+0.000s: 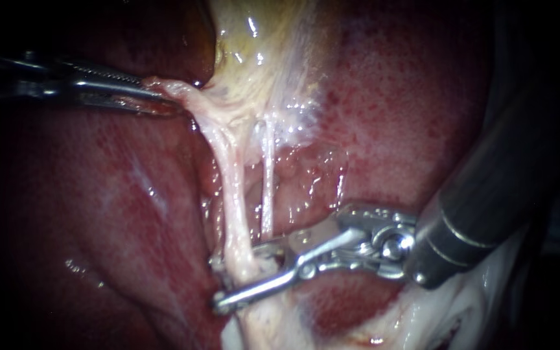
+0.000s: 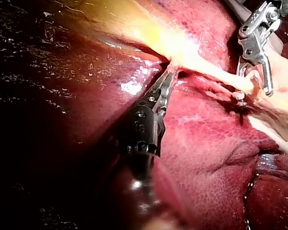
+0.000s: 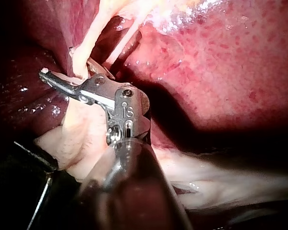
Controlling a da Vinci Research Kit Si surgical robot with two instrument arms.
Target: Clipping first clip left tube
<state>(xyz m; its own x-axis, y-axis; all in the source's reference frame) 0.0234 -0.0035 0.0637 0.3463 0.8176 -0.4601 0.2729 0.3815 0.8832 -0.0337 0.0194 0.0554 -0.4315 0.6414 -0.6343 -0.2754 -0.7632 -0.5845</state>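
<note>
My left instrument (image 1: 163, 97) comes in from the left, its jaws shut on the pale tissue fold (image 1: 186, 94) below the yellowish gallbladder (image 1: 260, 45), pulling it leftward. Two tubes run down from there: the thick left tube (image 1: 231, 188) and the thin right tube (image 1: 268, 188). My right instrument (image 1: 218, 282) reaches in from the right. Its metal jaws stand open astride the low end of the left tube, one jaw in front and one behind. The right wrist view shows that tube (image 3: 81, 62) crossing between the jaws (image 3: 69, 67). In the left wrist view my left instrument (image 2: 169, 74) holds the fold.
Dark red liver (image 1: 409, 104) surrounds the tubes on both sides. Pale fatty tissue (image 1: 435, 311) lies under the right instrument's shaft. In the left wrist view my right instrument (image 2: 254, 91) sits ahead of the left one, over pale tissue.
</note>
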